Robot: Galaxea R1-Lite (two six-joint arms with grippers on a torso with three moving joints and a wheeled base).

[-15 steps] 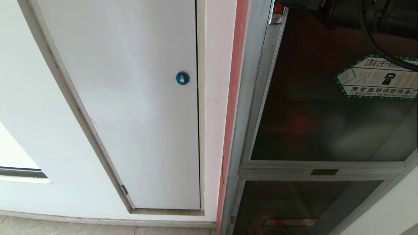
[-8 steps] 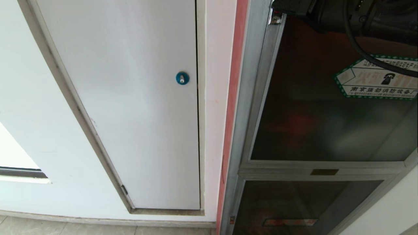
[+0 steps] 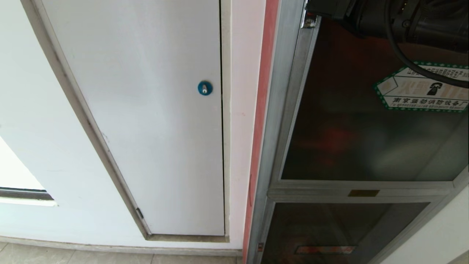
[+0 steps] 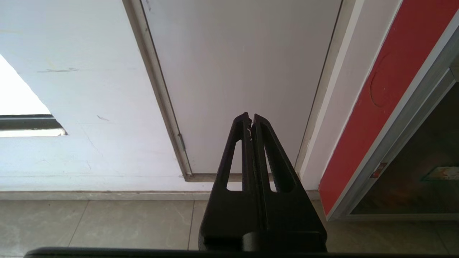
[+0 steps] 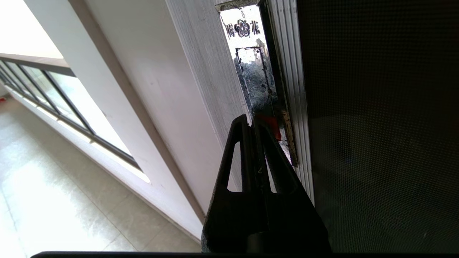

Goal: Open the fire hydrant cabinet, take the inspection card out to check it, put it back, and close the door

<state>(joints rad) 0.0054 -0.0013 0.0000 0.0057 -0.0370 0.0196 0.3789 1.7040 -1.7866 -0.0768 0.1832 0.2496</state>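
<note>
Smoked glass fills the door (image 3: 370, 121) of the fire hydrant cabinet (image 3: 273, 110) in the head view, with the green-bordered hexagonal sticker (image 3: 427, 93) at about 2 o'clock of the pane. The door looks shut, or nearly so, against its silver frame. The right arm (image 3: 403, 16) enters at 1 o'clock of the picture, reaching toward the door's upper left corner, where a scrap of red latch (image 3: 310, 15) shows just beside it; the right hand itself is in sight here at the top edge. The white panel door (image 3: 146, 110) with its blue round lock (image 3: 205, 88) sits at 9 o'clock of the cabinet and is no part of the job. The inspection card is not visible; it is presumably inside.

From the left wrist, the left hand (image 4: 251, 120) is pressed closed, empty, hanging parked low before the white panel door and the floor tiles (image 4: 89, 225).

From the right wrist, the right hand (image 5: 252, 122) is pinched together with nothing between its fingers, its tip at the red latch (image 5: 271, 126) in the narrow channel between frame and door edge. To do the opening well, I judge the closed tip should hook behind the latch or door edge and pull straight outward, gently, so it does not slip off the ribbed aluminium or scrape the glass
</note>
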